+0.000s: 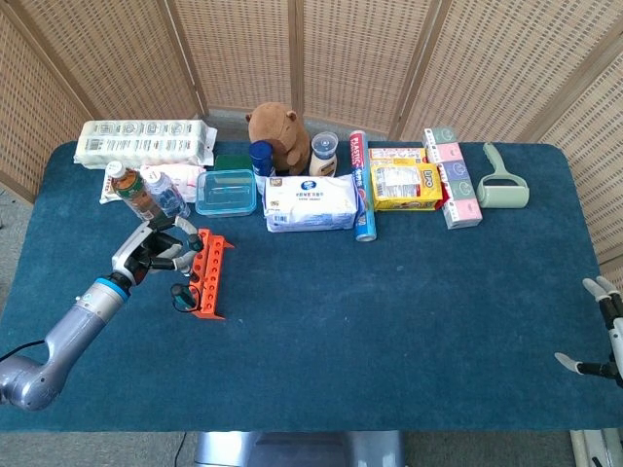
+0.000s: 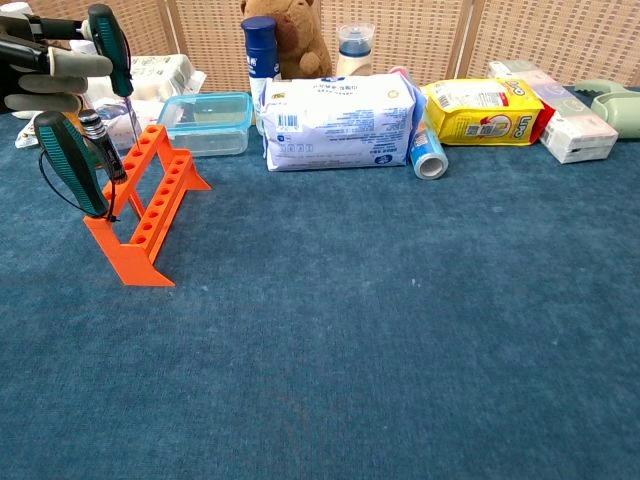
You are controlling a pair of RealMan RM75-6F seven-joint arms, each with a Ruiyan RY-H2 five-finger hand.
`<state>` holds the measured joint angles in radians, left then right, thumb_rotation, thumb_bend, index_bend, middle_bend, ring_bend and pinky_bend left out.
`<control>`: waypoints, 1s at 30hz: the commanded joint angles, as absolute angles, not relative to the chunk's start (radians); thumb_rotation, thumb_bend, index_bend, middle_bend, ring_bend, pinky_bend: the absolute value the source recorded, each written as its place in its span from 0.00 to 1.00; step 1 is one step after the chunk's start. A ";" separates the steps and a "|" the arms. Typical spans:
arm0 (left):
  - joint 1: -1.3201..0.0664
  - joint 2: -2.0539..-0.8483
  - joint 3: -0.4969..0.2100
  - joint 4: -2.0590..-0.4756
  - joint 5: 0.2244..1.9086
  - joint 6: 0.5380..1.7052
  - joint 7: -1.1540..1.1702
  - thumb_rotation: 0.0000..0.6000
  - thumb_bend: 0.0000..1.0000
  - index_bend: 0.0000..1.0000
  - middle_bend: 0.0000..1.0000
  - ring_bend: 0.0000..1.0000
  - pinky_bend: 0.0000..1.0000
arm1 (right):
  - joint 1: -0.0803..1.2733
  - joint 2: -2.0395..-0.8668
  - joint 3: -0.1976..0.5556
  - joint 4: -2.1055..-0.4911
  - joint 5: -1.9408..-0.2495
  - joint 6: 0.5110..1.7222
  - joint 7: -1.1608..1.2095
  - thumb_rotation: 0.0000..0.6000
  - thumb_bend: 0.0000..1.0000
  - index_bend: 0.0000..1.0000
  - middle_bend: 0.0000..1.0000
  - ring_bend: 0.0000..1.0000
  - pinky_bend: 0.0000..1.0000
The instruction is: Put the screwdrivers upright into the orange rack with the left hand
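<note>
At the upper left of the chest view, the left hand [image 2: 45, 72] is gripping a green-and-black-handled screwdriver [image 2: 108, 45], its pale fingers [image 2: 60, 65] wrapping around the handle while the thin metal shaft is pointing down toward the far end of the orange plastic rack [image 2: 145, 200]. The tip is hanging just above or at the rack's top rail; whether it is entering a hole cannot be told. In the head view the same hand [image 1: 156, 251] is sitting at the left middle of the frame, just left of the rack [image 1: 207, 275].

A second green-and-black-handled screwdriver [image 2: 70, 160] is standing in the near end of the rack, leaning slightly, with a black cord looping beside it. A smaller tool with a dark, ringed metal handle [image 2: 97, 140] is standing in the rack just behind it.

The right hand [image 1: 604, 336] is showing at the lower right edge of the head view, off the blue cloth-covered table [image 1: 389, 321], holding nothing, its fingers apart.

Further back, a clear plastic box with a blue lid [image 2: 208, 122] is sitting just behind the rack; its contents cannot be made out. Right of it a white pack of wipes [image 2: 335, 122] is lying beside a red-and-blue roll of plastic wrap on its side [image 2: 428, 155] and a yellow packet [image 2: 482, 110].
</note>
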<state>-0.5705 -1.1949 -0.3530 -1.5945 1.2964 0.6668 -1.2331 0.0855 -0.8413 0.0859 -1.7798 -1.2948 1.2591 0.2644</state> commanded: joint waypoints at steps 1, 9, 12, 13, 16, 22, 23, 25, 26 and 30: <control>-0.571 -1.195 -0.351 -1.593 1.296 0.668 -1.237 1.00 0.38 0.58 1.00 0.96 0.99 | 0.086 -0.841 0.086 -1.780 -1.295 1.258 0.264 1.00 0.00 0.07 0.00 0.00 0.02; -0.576 -1.195 -0.341 -1.580 1.295 0.673 -1.247 1.00 0.38 0.58 1.00 0.96 0.99 | 0.087 -0.843 0.086 -1.780 -1.294 1.257 0.261 1.00 0.00 0.07 0.00 0.00 0.02; -0.577 -1.193 -0.338 -1.579 1.298 0.676 -1.252 1.00 0.38 0.58 1.00 0.96 0.99 | 0.087 -0.843 0.086 -1.780 -1.293 1.257 0.260 1.00 0.00 0.07 0.00 0.00 0.02; -0.577 -1.193 -0.337 -1.579 1.298 0.676 -1.252 1.00 0.38 0.58 1.00 0.96 0.99 | 0.087 -0.843 0.086 -1.780 -1.293 1.256 0.259 1.00 0.00 0.07 0.00 0.00 0.02; -0.579 -1.192 -0.334 -1.577 1.298 0.677 -1.255 1.00 0.38 0.58 1.00 0.96 0.99 | 0.088 -0.843 0.086 -1.780 -1.293 1.255 0.259 1.00 0.00 0.07 0.00 0.00 0.02; -0.586 -1.200 -0.327 -1.570 1.300 0.676 -1.262 1.00 0.38 0.58 1.00 0.96 0.99 | 0.087 -0.843 0.086 -1.781 -1.293 1.256 0.258 1.00 0.00 0.07 0.00 0.00 0.02; -0.587 -1.202 -0.326 -1.568 1.301 0.676 -1.262 1.00 0.38 0.58 1.00 0.96 0.99 | 0.087 -0.843 0.086 -1.781 -1.292 1.256 0.258 1.00 0.00 0.07 0.00 0.00 0.02; -0.590 -1.207 -0.324 -1.564 1.300 0.675 -1.264 1.00 0.38 0.58 1.00 0.96 0.99 | 0.088 -0.843 0.086 -1.780 -1.292 1.255 0.260 1.00 0.00 0.07 0.00 0.00 0.02; -0.591 -1.209 -0.323 -1.562 1.299 0.675 -1.264 1.00 0.38 0.58 1.00 0.96 0.99 | 0.088 -0.843 0.086 -1.779 -1.291 1.254 0.260 1.00 0.00 0.07 0.00 0.00 0.02; -0.594 -1.215 -0.320 -1.555 1.297 0.677 -1.262 1.00 0.38 0.58 1.00 0.96 0.99 | 0.088 -0.843 0.086 -1.778 -1.291 1.253 0.262 1.00 0.00 0.07 0.00 0.00 0.02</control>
